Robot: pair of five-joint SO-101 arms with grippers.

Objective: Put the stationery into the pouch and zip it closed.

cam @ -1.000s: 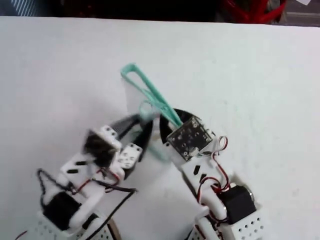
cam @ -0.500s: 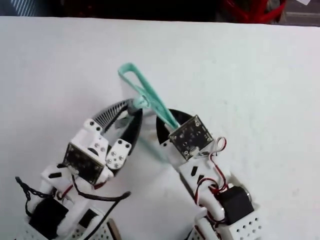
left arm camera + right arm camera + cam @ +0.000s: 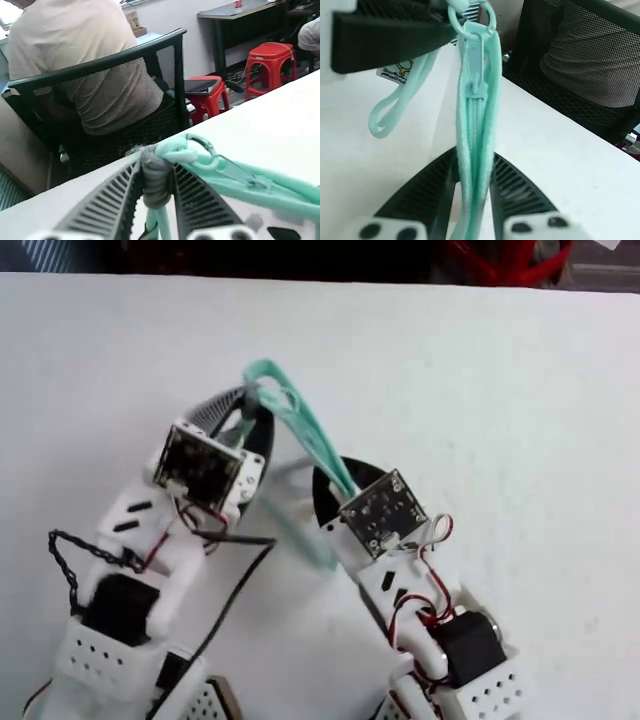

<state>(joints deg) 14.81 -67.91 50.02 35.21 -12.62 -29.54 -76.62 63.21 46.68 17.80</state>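
Just a plain white table (image 3: 520,390), cut off by a dark strip at the far side. Near the middle a clear pouch (image 3: 303,428) with a mint-green zip is held on edge; contact with the top can't be made out.

The pouch (image 3: 300,432) is held edge-up over the middle of the desk (image 3: 520,400). The left gripper (image 3: 247,403) blocks the pouch's far end, its fingers (image 3: 112,197) clamped there. The right gripper (image 3: 335,478) pinches and blocks the near end. Both arms crowd the desk on the near side of the pouch, leaving a narrow wedge crossed by a black cable (image 3: 232,585). Beyond the pouch and on its right-arm side, white desk stretches wide, with room to pass.
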